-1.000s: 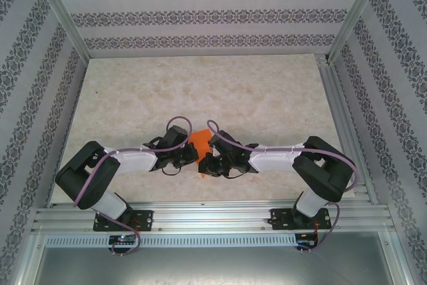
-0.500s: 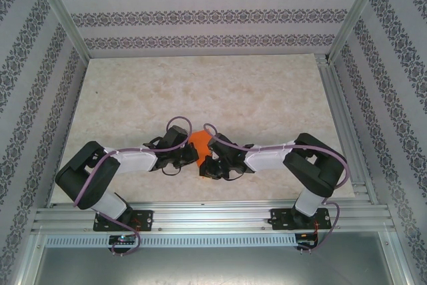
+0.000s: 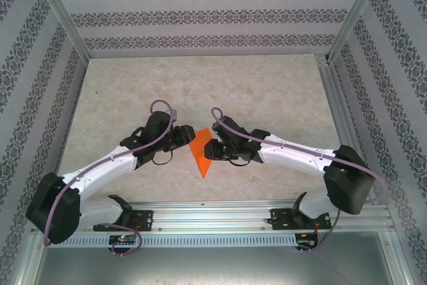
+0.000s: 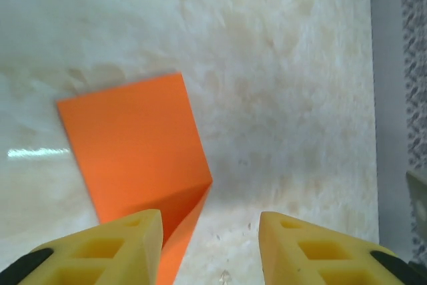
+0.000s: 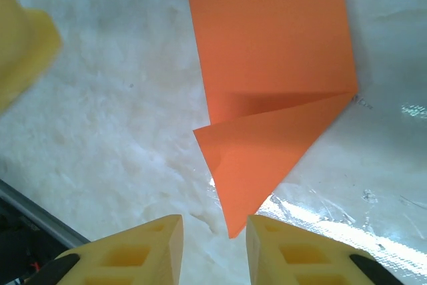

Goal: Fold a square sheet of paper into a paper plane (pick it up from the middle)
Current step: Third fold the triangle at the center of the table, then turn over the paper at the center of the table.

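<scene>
- While both my claws hang low over the table (image 3: 267,91), the paper (image 3: 201,155) lies flat between them, toward the near side, with its sharp point aimed at my bases.
- Left claw (image 4: 210,231): jaws partly open, nothing in them. The paper's side edge runs right by one finger; can't tell if it touches.
- Right claw (image 5: 213,231): jaws a narrow gap apart, empty. The paper's point sits just ahead of that gap.
- Paper is folded, with one crease across it and a pointed flap doubled over. Shadow along the crease suggests the flap stands slightly proud.
- Handling, my guess: near weightless, thin, limp away from the creases and stiffer along them. Likely to skate on this glossy top if nudged sideways. A hard pinch would leave a stray crease.
- Where to take it: the middle, at the crease, where the layers double and an edge lifts enough for a finger to slip under. The flat single-layer edges offer no purchase. Pinch lightly.
</scene>
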{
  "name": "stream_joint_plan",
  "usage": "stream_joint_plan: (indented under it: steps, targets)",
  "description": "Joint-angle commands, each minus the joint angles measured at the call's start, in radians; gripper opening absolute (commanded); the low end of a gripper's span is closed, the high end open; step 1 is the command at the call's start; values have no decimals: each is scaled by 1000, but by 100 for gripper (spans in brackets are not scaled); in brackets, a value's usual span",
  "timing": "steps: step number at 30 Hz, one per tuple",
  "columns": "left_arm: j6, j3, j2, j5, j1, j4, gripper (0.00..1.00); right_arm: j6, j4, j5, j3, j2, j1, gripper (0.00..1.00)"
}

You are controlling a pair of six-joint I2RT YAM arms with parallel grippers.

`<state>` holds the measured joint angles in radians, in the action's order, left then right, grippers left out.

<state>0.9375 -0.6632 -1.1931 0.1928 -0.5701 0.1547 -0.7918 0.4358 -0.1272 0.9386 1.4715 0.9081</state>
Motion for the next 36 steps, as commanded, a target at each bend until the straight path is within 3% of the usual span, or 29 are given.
stream_joint_plan:
  steps: [1,3,8,12,21,36]
  targets:
    - [27,83,1,47,92,56,48,75,85,48,60,67,12,32]
    - [66,128,-12,107,125,8,54,85,115,71,108,105,25,32]
    - [154,197,-44,191,146,-116,57,107,166,53,215,219,40,33]
    - [160,200,3,138,162,-58,57,132,247,95,311,308,74,39]
    - [159,234,76,106,285,46,56,169,475,279,548,514,142,55]
    - [152,254,225,26,330,182,57,166,586,384,694,685,194,52]
